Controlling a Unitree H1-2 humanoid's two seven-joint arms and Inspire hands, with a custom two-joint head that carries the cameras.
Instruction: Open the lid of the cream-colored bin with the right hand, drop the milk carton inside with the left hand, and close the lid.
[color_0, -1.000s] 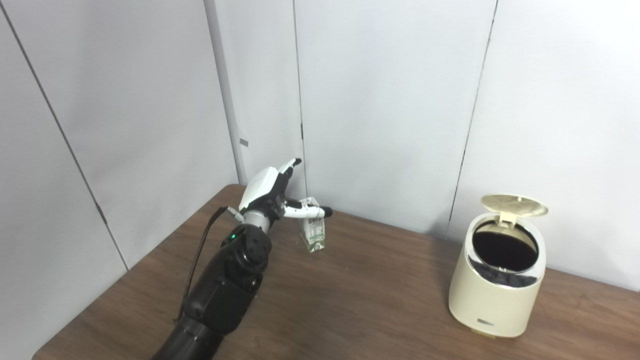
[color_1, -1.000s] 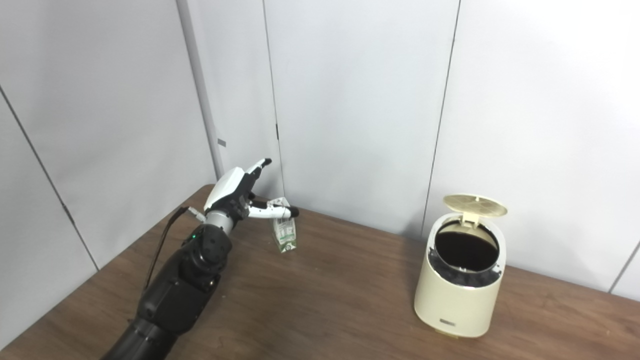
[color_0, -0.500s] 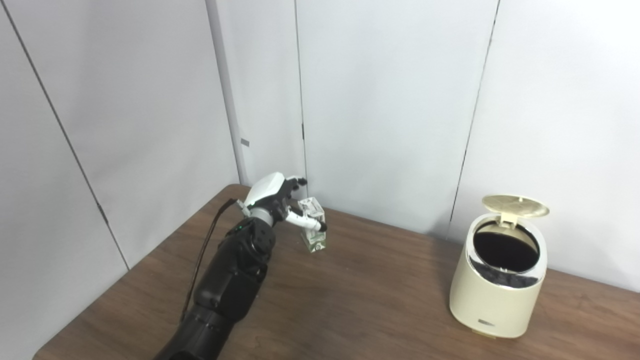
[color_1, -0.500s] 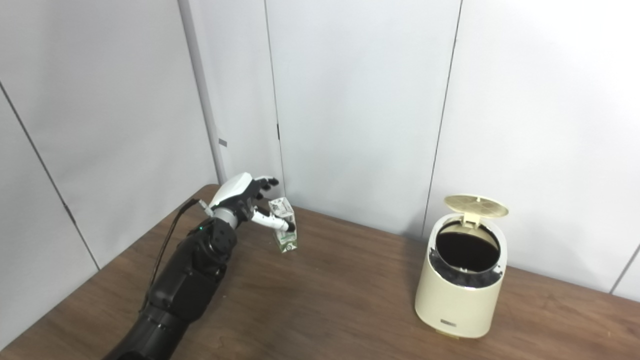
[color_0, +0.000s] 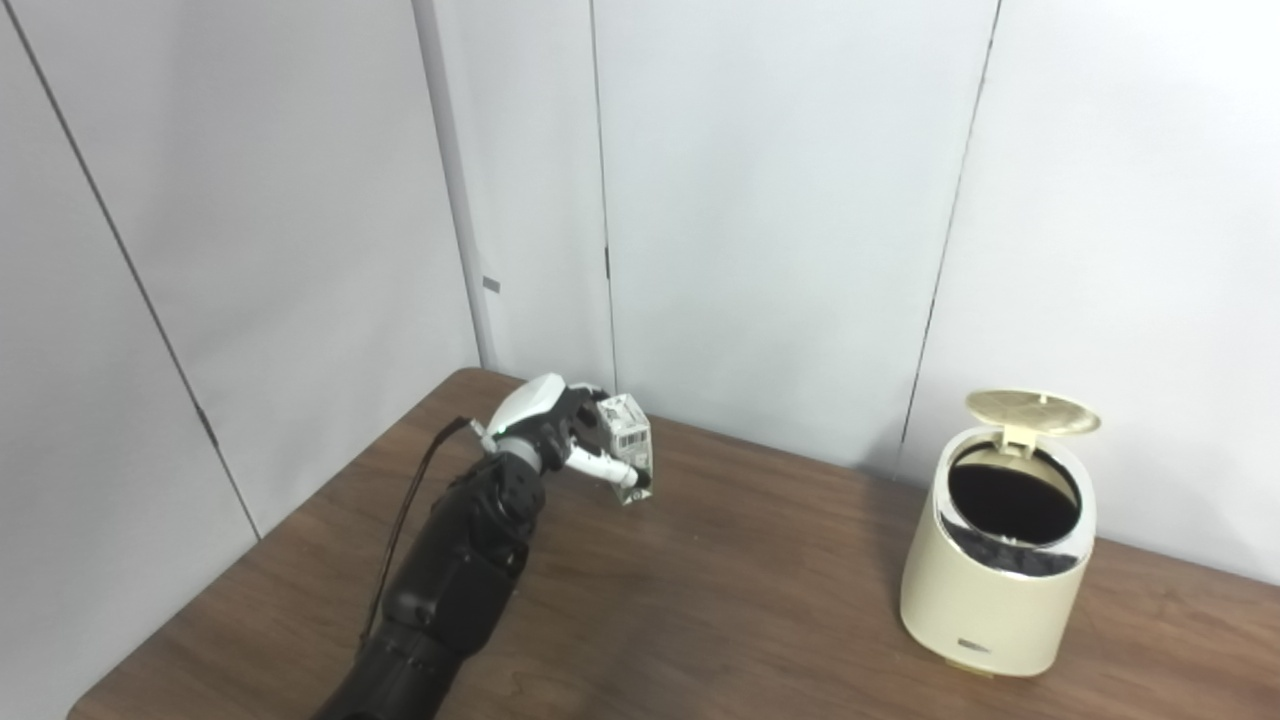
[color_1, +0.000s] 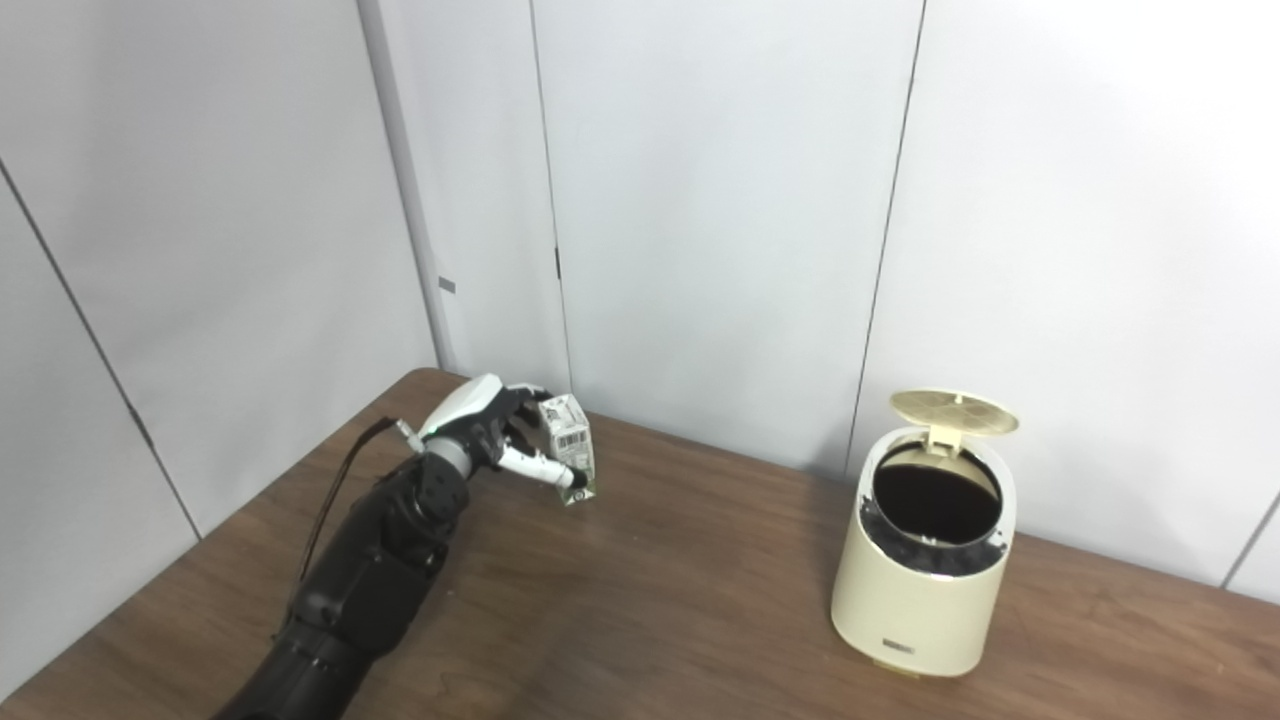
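both eyes show the left hand (color_0: 545, 432) part open at the milk carton (color_1: 570, 446); bin (color_1: 922, 570) lid (color_0: 1032, 412) stands up.

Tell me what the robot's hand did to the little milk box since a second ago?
The left hand came down from above the small white-and-green milk carton and brought its part-open fingers to it; the carton still stands as before. The cream-colored round bin stayed put on the brown wooden table, its lid up as before. The right hand is out of view.

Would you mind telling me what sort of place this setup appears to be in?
Probably a lab test corner: plain white wall panels enclose a bare wooden table holding only a cream bin and a milk carton.
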